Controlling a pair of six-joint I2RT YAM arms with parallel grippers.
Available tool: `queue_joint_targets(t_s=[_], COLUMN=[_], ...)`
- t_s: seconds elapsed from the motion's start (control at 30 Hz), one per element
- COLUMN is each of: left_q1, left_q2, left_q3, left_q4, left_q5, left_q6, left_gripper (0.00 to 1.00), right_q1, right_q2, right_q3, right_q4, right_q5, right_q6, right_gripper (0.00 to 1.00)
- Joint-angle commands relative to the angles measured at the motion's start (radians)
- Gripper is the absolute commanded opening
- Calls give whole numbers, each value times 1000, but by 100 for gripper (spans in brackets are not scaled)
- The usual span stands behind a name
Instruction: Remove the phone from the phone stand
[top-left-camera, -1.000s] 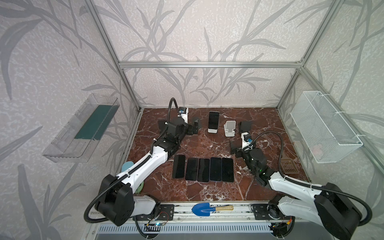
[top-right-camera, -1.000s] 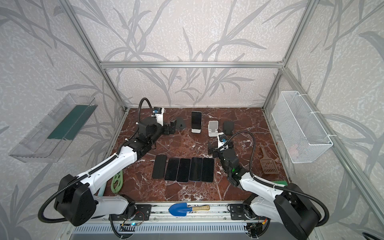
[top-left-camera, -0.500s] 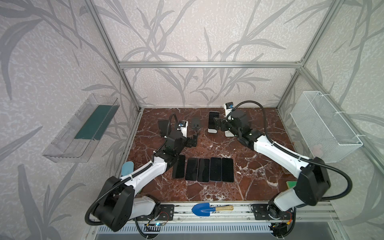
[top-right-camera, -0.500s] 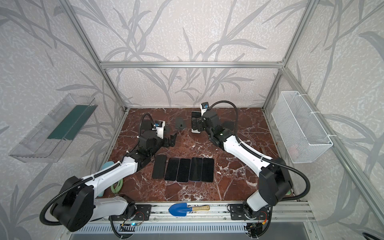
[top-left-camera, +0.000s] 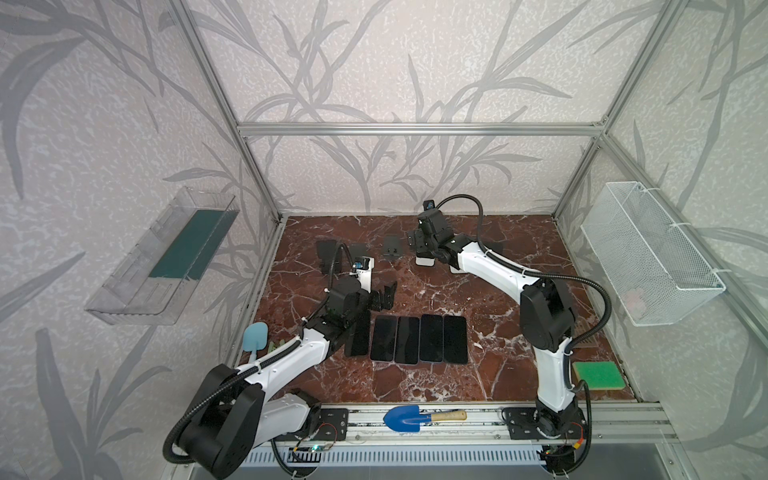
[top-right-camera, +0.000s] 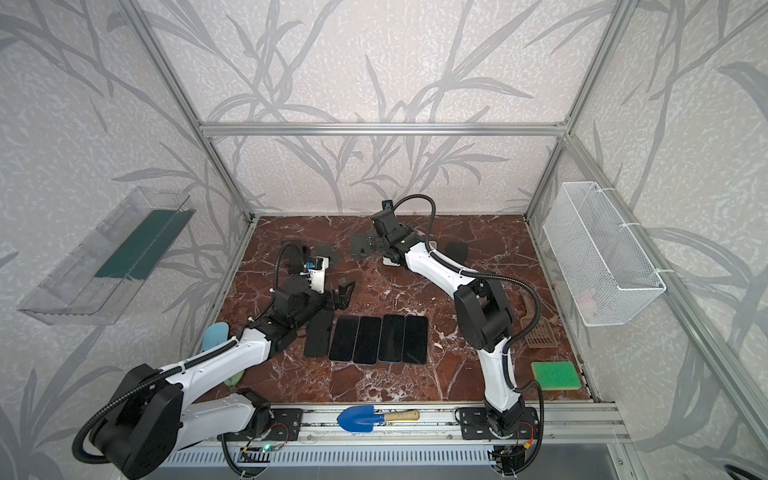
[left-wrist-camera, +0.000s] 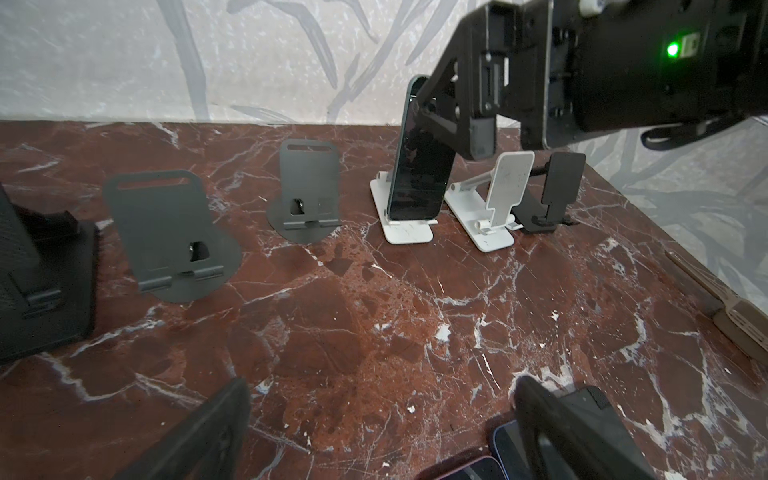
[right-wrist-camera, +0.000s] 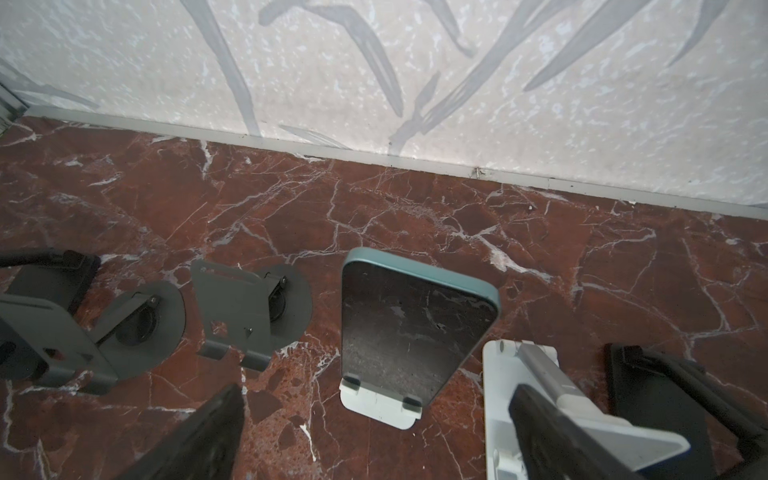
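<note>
A dark phone (right-wrist-camera: 415, 328) with a teal rim leans upright in a white phone stand (right-wrist-camera: 378, 405) at the back of the table. My right gripper (right-wrist-camera: 376, 392) hangs open just in front of and above it, one finger to each side, with no contact showing. In the left wrist view one of its fingers (left-wrist-camera: 478, 137) crosses the phone (left-wrist-camera: 419, 166). In both top views the right gripper (top-left-camera: 424, 249) covers most of the phone; the stand's base (top-right-camera: 390, 262) shows below. My left gripper (top-left-camera: 384, 295) is open and empty, near the row of flat phones.
Several phones (top-left-camera: 417, 338) lie flat side by side mid-table. Empty stands flank the phone: dark grey ones (left-wrist-camera: 307, 195) (left-wrist-camera: 170, 232), a white one (left-wrist-camera: 494, 208) and a black one (left-wrist-camera: 557, 187). A green sponge (top-left-camera: 598, 374) lies front right, a blue trowel (top-left-camera: 401, 417) on the rail.
My right arm has swung from the front right to the back and now hangs over the phone on its stand. My left arm has drawn back from the stands toward the flat phones.
</note>
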Motion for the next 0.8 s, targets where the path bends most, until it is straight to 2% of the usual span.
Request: queue_joint_targets(t_s=[0.0,0.1,0.43,0.77], left_q1=[-7,-9,-11,-11], left_q2=[16,28,15,-8], left_q3=[26,32,28,31], left_q4=[44,46,32,10], left_q5=[38,47,31,30], left_q6=[-12,-13,-9,3], left_gripper=[99,99,99,99], right_q1=[-19,-31,-45,-60], right_q2=[49,101,277,300], right_q3=[53,104,358,332], right_q4=[6,20,-86,2], right_q5=[18,-18,40,59], right_q6=[35,30,35,31], right_gripper=[99,99,99,100])
